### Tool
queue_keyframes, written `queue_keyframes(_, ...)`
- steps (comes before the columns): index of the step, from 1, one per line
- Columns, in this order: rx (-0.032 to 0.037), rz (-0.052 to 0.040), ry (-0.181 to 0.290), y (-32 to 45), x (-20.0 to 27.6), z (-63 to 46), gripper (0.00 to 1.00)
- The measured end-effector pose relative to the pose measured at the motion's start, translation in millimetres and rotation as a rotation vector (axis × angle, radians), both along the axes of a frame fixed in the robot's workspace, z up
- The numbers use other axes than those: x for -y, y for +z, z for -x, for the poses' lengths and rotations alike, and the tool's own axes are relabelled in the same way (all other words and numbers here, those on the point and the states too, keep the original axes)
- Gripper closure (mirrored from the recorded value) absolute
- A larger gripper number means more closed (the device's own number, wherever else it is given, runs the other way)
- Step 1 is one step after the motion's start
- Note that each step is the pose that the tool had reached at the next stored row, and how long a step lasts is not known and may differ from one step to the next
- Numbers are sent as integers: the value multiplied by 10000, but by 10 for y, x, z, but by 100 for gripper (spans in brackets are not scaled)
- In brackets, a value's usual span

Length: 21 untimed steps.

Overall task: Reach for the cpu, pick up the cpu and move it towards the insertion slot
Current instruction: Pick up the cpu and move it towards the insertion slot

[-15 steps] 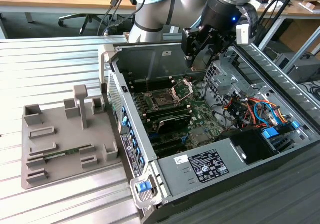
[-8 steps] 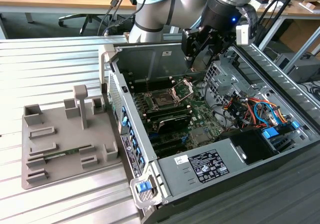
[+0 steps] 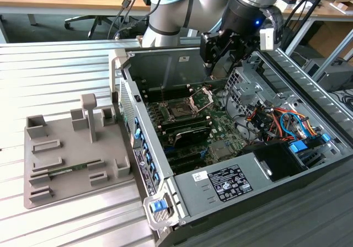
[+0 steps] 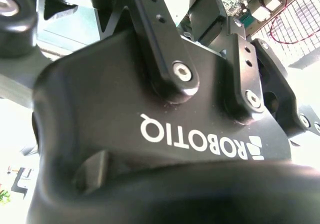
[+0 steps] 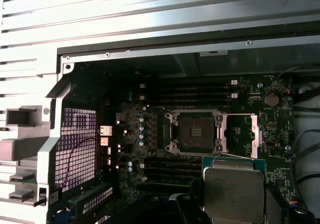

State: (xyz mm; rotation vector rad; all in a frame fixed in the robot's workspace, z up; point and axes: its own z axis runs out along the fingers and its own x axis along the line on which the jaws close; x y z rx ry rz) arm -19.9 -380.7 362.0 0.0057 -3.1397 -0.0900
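jaws clamped on the cpu [image 5: 233, 190], the gripper [image 3: 222, 49] hangs over the open computer case [image 3: 182, 197] in the exterior view. in the first wrist view the chip sits just beside the insertion slot [image 5: 195, 131], whose silver frame stands open on the motherboard [image 5: 150, 134].

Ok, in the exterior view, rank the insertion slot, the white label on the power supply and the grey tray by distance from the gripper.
1. insertion slot: inside the case, just below the gripper, which holds the cpu.
2. white label: on the power supply, at the case's near end.
3. grey tray: outside the case, on the exterior view's left.
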Motion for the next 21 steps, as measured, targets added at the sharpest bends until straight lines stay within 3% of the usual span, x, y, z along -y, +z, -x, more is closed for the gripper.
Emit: queue_keyframes(21,-1,1,0,-52,0,0,45)
